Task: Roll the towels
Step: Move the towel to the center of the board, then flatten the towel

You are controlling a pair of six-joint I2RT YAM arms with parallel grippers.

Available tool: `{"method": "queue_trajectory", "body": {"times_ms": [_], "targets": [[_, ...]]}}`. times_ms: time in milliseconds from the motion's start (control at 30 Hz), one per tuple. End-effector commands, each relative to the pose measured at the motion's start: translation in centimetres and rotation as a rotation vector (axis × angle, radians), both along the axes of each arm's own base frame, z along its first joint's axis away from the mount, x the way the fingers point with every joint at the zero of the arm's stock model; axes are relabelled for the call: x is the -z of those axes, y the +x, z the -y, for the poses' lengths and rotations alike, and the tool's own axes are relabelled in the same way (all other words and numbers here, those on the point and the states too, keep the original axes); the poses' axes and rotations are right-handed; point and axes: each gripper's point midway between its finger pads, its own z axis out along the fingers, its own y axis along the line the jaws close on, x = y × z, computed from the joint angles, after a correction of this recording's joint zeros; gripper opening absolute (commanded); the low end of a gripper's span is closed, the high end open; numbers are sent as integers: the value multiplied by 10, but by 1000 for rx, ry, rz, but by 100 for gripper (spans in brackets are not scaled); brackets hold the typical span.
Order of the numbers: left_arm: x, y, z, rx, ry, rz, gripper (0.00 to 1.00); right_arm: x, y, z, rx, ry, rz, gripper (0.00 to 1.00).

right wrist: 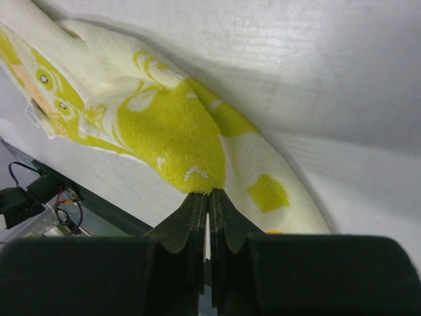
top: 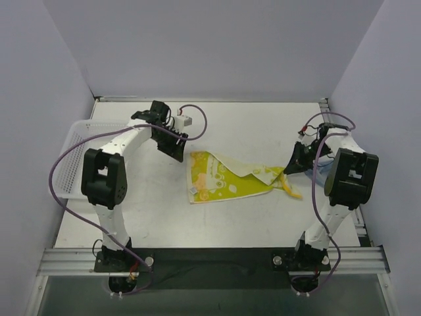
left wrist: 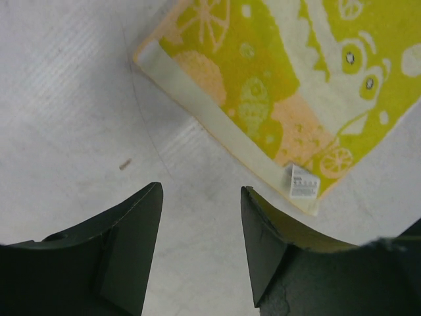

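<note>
Mesh basket (top: 69, 158) is sitting on the table (top: 263, 125), on the outer side of the left arm, well apart from the cloth.

Left gripper (top: 172, 146) (left wrist: 200, 191) is hanging released, fingers spread, nothing between them; bare table is showing in the gap; it is not touching the cloth.

Printed towel (top: 223, 178) (left wrist: 276, 79) (right wrist: 164, 125) is lying just ahead of the left gripper and stretching across to the right gripper; cream-white ground with yellow-green patches, orange citrus slices and a cartoon face; a plain cream band is running along the edge nearest the left fingers; a small white label (left wrist: 304, 181) is sticking out of that edge, just ahead of the right-hand finger in the left wrist view.

The towel's left part is lying flat, print up; its upper edge is folding over and showing the cream back; its right part is narrowing into a rumpled strip.

Right gripper (top: 294, 163) (right wrist: 208, 194) is clenched, grasping the printed towel's right end; fingers are pressing together on a yellow-green fold.

Blue towel (top: 318, 172) is showing only as a sliver beside the right gripper, mostly hidden by the arm; shape not readable.
</note>
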Motion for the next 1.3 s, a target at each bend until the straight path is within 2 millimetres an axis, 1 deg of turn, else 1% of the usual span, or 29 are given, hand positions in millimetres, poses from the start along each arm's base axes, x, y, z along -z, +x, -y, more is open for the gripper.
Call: {"method": "queue_trajectory", "body": {"times_ms": [0, 67, 133, 200, 233, 300, 333, 367, 433, 467, 500, 533, 567, 600, 633, 667, 700, 767, 833, 900, 933, 967, 1000, 1067, 1100, 1133, 1167, 1200, 1267], "targets": [[-7, 53, 28, 22, -14, 141, 62, -15, 12, -2, 52, 107, -21, 0], [1, 64, 34, 23, 6, 150, 63, -10, 14, -2, 56, 135, -47, 0], [14, 73, 47, 44, 23, 148, 63, -6, 19, 0, 51, 131, -56, 0], [22, 76, 54, 65, 41, 150, 63, -3, 23, 4, 46, 109, -61, 0], [28, 76, 62, 86, 42, 147, 63, 1, 22, 6, 44, 101, -75, 0], [42, 75, 66, 107, 66, 136, 59, 6, 16, 8, 24, 81, -92, 0], [47, 75, 67, 114, 85, 136, 54, 7, 13, 8, 10, 73, -93, 0], [53, 76, 62, 105, 116, 136, 44, 10, 10, 10, -17, 49, -89, 0], [61, 75, 56, 98, 149, 128, 36, 16, -3, 10, -66, -3, -106, 0], [66, 72, 50, 94, 177, 121, 29, 19, -8, 11, -90, -22, -110, 0], [64, 71, 47, 101, 183, 128, 27, 21, -13, 12, -103, -39, -121, 0], [64, 70, 43, 100, 192, 128, 24, 24, -21, 6, -116, -35, -142, 0], [69, 62, 36, 105, 203, 108, 21, 25, -27, 2, -123, -30, -158, 0], [62, 61, 32, 111, 204, 122, 14, 26, -32, -3, -130, -18, -173, 0], [62, 57, 27, 112, 209, 117, 9, 27, -40, -13, -158, -11, -198, 0], [71, 45, 12, 110, 226, 80, 8, 31, -51, -20, -174, -2, -230, 0], [62, 42, 6, 106, 224, 94, 5, 32, -59, -26, -186, 5, -251, 0], [64, 32, -13, 102, 230, 73, 0, 34, -79, -46, -223, 45, -295, 0], [62, 16, -28, 98, 233, 50, 0, 31, -87, -62, -231, 98, -314, 0], [53, 11, -45, 84, 229, 53, 0, 27, -98, -76, -243, 147, -337, 0], [55, 4, -53, 80, 234, 35, 0, 22, -100, -83, -241, 194, -342, 0], [52, 3, -58, 75, 233, 37, 0, 19, -102, -88, -248, 223, -342, 0], [47, 4, -67, 55, 230, 43, 0, 16, -100, -91, -251, 240, -339, 0], [41, 3, -70, 51, 214, 36, 0, 10, -94, -91, -245, 266, -329, 0], [40, -1, -69, 57, 206, 23, 0, 7, -81, -88, -233, 267, -299, 0], [33, 2, -62, 64, 183, 30, 0, 3, -75, -86, -223, 271, -293, 0], [30, 2, -57, 66, 163, 22, 3, 0, -67, -84, -219, 266, -274, 7], [26, -6, -45, 89, 114, -10, 5, -8, -53, -79, -222, 246, -229, 17], [16, -9, -24, 115, 67, -13, 12, -15, -41, -73, -242, 193, -167, 27]]}}
